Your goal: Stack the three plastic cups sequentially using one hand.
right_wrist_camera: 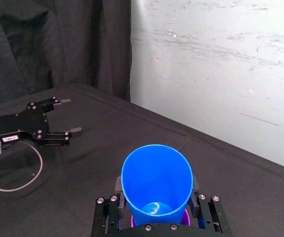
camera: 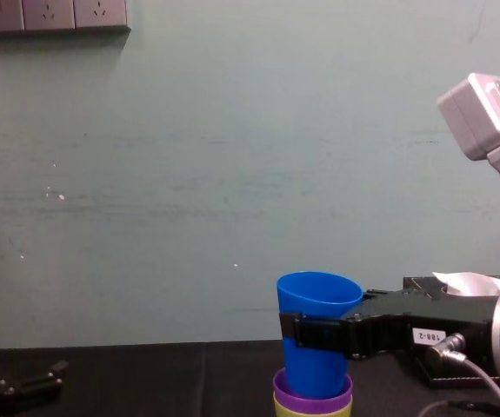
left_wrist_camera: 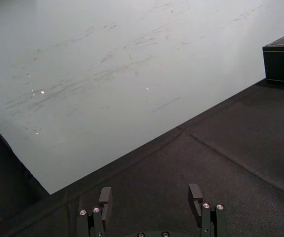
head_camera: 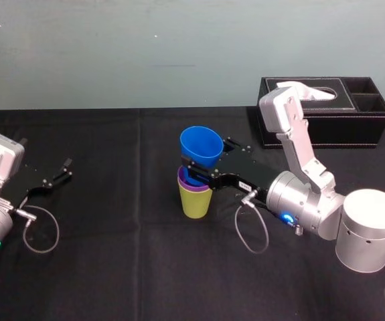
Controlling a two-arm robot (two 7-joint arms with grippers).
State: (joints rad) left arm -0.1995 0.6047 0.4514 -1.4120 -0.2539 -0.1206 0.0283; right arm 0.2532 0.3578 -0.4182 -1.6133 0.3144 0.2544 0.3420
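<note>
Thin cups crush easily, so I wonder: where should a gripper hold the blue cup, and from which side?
Best on the side wall below the rim, level from the robot's right, as the right gripper holds it. The blue cup widens upward, so it should not slip down, and its base sits in the purple cup. The left gripper lies open at far left.
</note>
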